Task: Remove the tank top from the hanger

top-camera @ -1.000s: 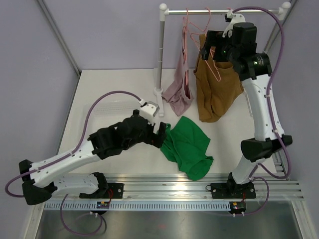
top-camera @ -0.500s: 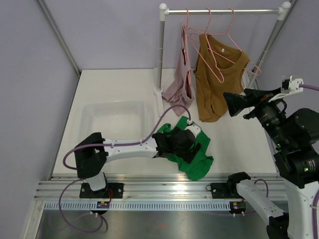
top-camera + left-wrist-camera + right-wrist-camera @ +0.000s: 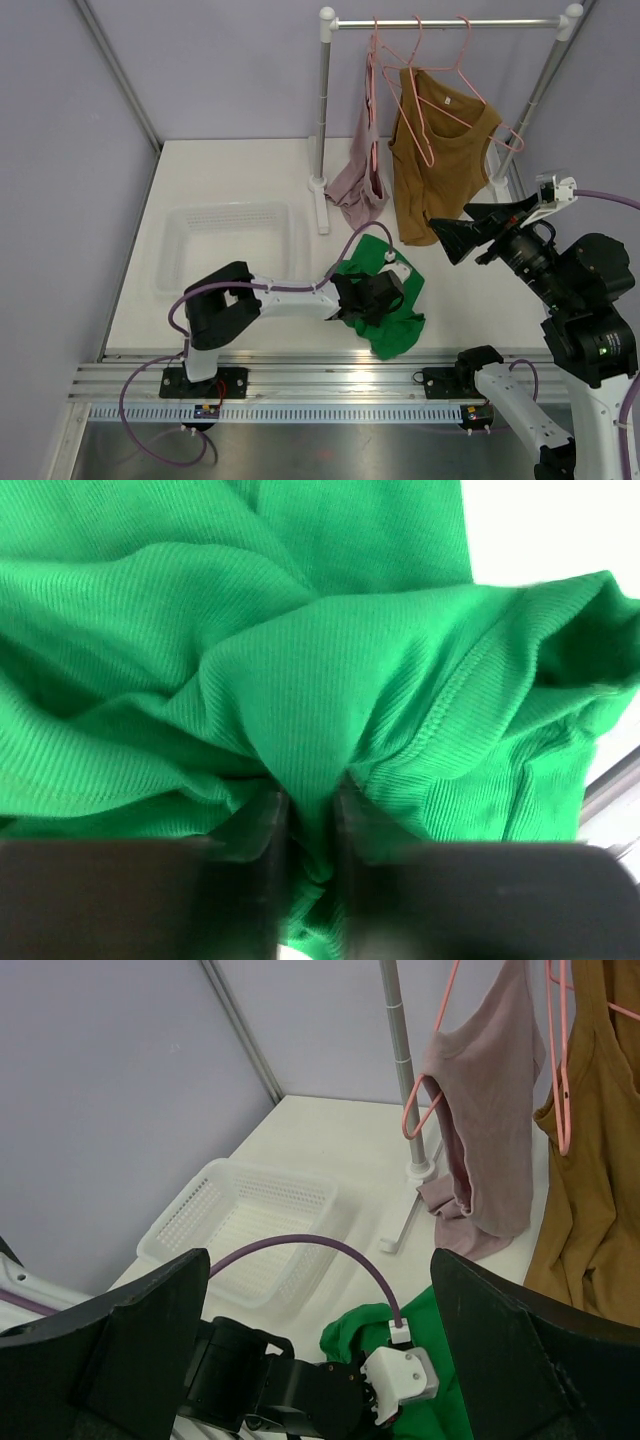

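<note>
A green tank top point(image 3: 398, 325) lies crumpled on the white table near the front edge, off any hanger. My left gripper point(image 3: 375, 298) is pressed down into it; in the left wrist view the gripper point(image 3: 310, 805) is shut on a raised fold of the green tank top point(image 3: 330, 660). A brown tank top point(image 3: 435, 175) hangs on a pink wire hanger point(image 3: 470, 90) from the rail point(image 3: 450, 22). My right gripper point(image 3: 470, 225) hovers open to the right of the brown top, holding nothing. In the right wrist view the right gripper point(image 3: 320, 1345) looks across the table toward the rack.
A dusty-pink top point(image 3: 360, 180) hangs on another pink hanger beside the rack's upright pole point(image 3: 323, 110), its hem on the table. A white perforated basket point(image 3: 172, 255) sits at the left of the table. The metal rail of the arm bases runs along the front.
My left gripper reached over the green tank top, dropped onto it and shut on a fold. The right arm pulled away from the rail and settled at the right, still open.
</note>
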Tool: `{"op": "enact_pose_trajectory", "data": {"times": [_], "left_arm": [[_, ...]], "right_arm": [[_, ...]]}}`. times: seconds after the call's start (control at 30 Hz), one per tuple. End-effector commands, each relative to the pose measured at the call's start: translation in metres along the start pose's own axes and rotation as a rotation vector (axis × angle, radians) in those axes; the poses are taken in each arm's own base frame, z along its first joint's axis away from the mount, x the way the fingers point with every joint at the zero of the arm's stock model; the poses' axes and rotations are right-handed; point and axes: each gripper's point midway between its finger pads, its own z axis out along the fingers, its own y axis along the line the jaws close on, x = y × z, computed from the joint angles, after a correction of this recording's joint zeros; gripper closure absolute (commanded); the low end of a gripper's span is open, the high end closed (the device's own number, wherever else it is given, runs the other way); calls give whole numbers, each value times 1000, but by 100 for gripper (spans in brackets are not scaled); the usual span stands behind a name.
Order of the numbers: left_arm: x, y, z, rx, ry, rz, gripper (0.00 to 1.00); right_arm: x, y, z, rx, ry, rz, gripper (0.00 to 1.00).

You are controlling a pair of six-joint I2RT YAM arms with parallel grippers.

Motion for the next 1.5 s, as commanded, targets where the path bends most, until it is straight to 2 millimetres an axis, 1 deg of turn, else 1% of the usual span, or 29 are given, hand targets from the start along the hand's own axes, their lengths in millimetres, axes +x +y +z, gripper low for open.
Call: {"op": "enact_pose_trajectory", "data": {"times": [0.0,0.07,0.1,0.17,0.2,0.23,0.3,0.33,0.43,0.47,0.53,0.57,0.63,0.67,0.73,0.8,0.83,0.87,0.93,1.0,1.07,1.13,1.2,1.23,1.27,1.3,1.37,1.43,1.47], "left_arm": [[-19,-1,-16,1,-69,-22,97],[-28,9,-30,-47,-109,-29,100],[-41,11,-48,-48,-153,-38,100],[-57,21,-69,-93,-216,-49,100],[-59,29,-80,-119,-226,-49,100],[-78,35,-107,-139,-299,-63,100],[-88,47,-134,-180,-349,-70,100],[-103,56,-165,-197,-428,-92,100],[-115,76,-209,-245,-515,-110,100],[-121,89,-236,-265,-565,-135,100],[-124,107,-262,-323,-608,-162,100],[-124,120,-283,-345,-633,-184,100],[-123,138,-302,-393,-660,-209,100],[-121,153,-315,-414,-677,-238,100],[-117,169,-325,-432,-688,-258,100],[-109,195,-336,-476,-700,-306,100],[-105,201,-335,-475,-690,-318,100],[-98,220,-336,-521,-678,-356,100],[-86,236,-334,-559,-661,-410,100],[-69,259,-332,-633,-619,-494,99],[-50,278,-326,-706,-569,-548,85],[-38,286,-316,-731,-537,-588,73],[-35,291,-312,-740,-522,-615,19],[-34,292,-309,-743,-501,-619,1],[-33,295,-309,-749,-492,-627,1],[-33,294,-308,-744,-486,-625,1],[-33,292,-308,-726,-479,-623,1],[-34,286,-308,-683,-476,-605,1],[-34,283,-312,-663,-487,-598,1]], "right_arm": [[-1,6,-3,-27,-8,-9,0],[-2,3,-4,-15,-10,-14,0],[-1,3,-5,-14,-9,-12,1],[1,4,-5,-22,-9,-12,1],[1,5,-5,-26,-8,-12,0],[3,4,-5,-26,-5,-11,1],[4,3,-5,-22,-3,-14,0],[4,3,-5,-21,-1,-16,1],[3,3,-6,-17,-5,-21,1],[3,4,-7,-20,-7,-22,1],[2,4,-7,-22,-9,-23,1],[1,5,-7,-26,-11,-22,0],[-1,7,-8,-33,-21,-22,1],[-2,8,-9,-37,-24,-20,1],[-3,9,-8,-42,-26,-17,1],[-3,9,-7,-42,-23,-16,1],[-4,10,-8,-44,-25,-16,0],[-5,10,-7,-44,-29,-17,1],[-7,11,-7,-46,-37,-16,0],[-8,10,-4,-44,-36,-9,0],[-9,8,1,-39,-35,0,0],[-12,7,5,-36,-40,14,0],[-14,2,15,-16,-30,33,1],[-14,-1,19,-2,-19,46,1],[-9,-11,33,33,16,67,0],[-14,-12,37,41,21,71,1],[-5,-24,57,76,79,102,1],[-8,-26,68,75,85,123,1],[-3,-29,80,72,114,138,0]]}}
